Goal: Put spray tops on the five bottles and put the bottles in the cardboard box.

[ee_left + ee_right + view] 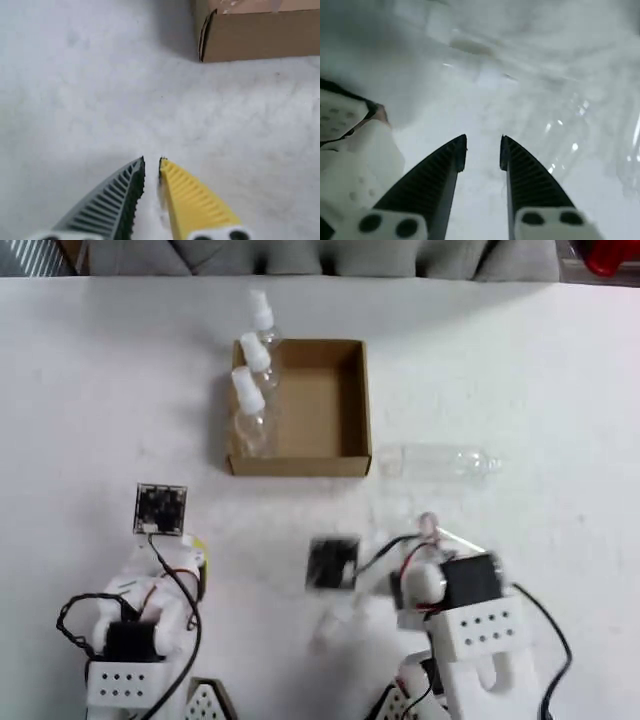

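Observation:
The cardboard box [310, 405] stands mid-table, and its corner [250, 35] is ahead of my left gripper. Three clear bottles with white spray tops [253, 352] lean over the box's left wall. Another clear bottle [440, 462] without a top lies on its side just right of the box. A small blurred white piece [330, 622], perhaps a spray top, lies by the right arm [460, 610]. My left gripper [151, 166] hangs shut over bare table, holding nothing. My right gripper [481, 147] is slightly open and holds nothing, with blurred clear plastic [600, 125] beside it.
The left arm [130, 640] sits at the front left, and part of it [350, 150] appears in the right wrist view. The white table [520, 360] stretches wide to both sides of the box. Grey cushions [330, 255] line the far edge.

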`<action>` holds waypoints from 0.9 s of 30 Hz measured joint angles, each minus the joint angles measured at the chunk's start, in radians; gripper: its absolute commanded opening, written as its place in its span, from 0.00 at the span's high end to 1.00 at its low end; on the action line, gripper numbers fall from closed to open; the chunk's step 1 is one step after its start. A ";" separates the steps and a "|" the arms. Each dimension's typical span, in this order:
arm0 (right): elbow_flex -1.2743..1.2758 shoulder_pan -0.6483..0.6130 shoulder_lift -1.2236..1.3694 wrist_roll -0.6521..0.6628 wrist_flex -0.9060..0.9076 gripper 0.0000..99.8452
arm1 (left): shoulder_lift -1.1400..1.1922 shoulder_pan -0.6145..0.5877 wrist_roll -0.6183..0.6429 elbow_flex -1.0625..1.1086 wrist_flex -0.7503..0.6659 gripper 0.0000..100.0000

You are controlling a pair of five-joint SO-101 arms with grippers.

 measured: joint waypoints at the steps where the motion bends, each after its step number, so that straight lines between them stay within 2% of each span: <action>1: 0.026 -0.043 0.000 0.020 0.000 0.90 | 0.000 0.000 0.000 0.000 0.000 0.94; 5: 0.087 -0.172 0.000 0.028 -0.021 0.82 | 0.000 -0.003 0.000 0.000 0.000 0.94; 7: 0.107 -0.230 0.000 -0.023 -0.064 0.79 | 0.000 -0.003 0.000 0.000 0.000 0.94; 13: 0.203 -0.379 0.000 -0.132 -0.195 0.79 | 0.000 -0.087 0.000 0.000 -0.008 0.94; 27: 0.423 -0.468 0.000 -0.166 -0.480 0.79 | 0.000 -0.103 0.000 0.000 -0.008 0.94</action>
